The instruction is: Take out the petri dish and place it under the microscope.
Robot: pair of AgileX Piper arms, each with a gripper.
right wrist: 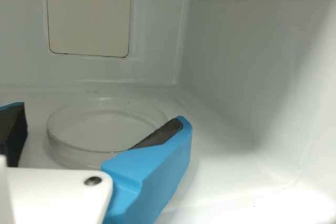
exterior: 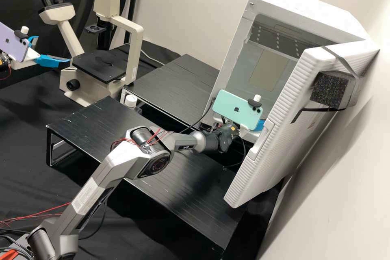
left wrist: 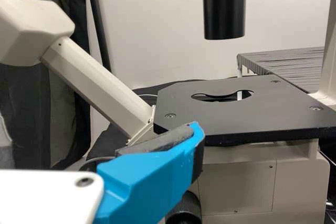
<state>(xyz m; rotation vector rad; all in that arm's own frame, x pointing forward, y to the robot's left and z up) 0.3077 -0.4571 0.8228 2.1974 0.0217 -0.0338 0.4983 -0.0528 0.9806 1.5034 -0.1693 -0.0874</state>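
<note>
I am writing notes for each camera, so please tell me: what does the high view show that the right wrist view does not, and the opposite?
High view: the microscope, the left gripper, the cabinet's open door and the black stands.
Right wrist view: the petri dish, on the cabinet's floor.
Both: the right gripper, at least in part, and the beige panel in the cabinet's wall.

The microscope (exterior: 133,55) stands left of the cabinet (exterior: 300,6); the petri dish (right wrist: 94,129) lies inside the cabinet. The near platform (exterior: 95,124) lies before the far platform (exterior: 176,85).
</note>
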